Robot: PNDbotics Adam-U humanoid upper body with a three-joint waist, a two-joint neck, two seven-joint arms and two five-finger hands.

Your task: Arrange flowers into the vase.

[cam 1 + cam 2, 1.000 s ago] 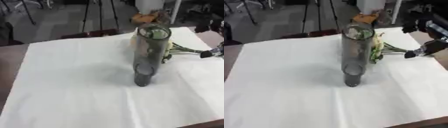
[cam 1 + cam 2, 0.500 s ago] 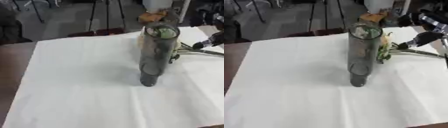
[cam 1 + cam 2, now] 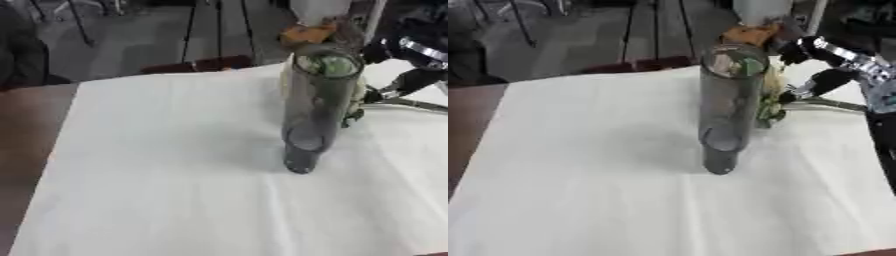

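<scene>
Centrally, vase [image 3: 726, 107] upright on white-covered surface [image 3: 157, 165]. Right hand [image 3: 820, 80] at 2 o'clock from vase, fingers open near flower stems [image 3: 824, 104]; blooms [image 3: 770, 95] just behind vase. Left hand unseen.

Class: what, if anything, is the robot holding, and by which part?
The right hand appears to hold nothing, its fingers open beside the vase.

The vase [image 3: 726, 107] was smoky grey glass, the cloth [image 3: 175, 165] plain white, the flowers [image 3: 770, 97] pale cream with green leaves, and the right hand [image 3: 824, 65] black and silver
</scene>
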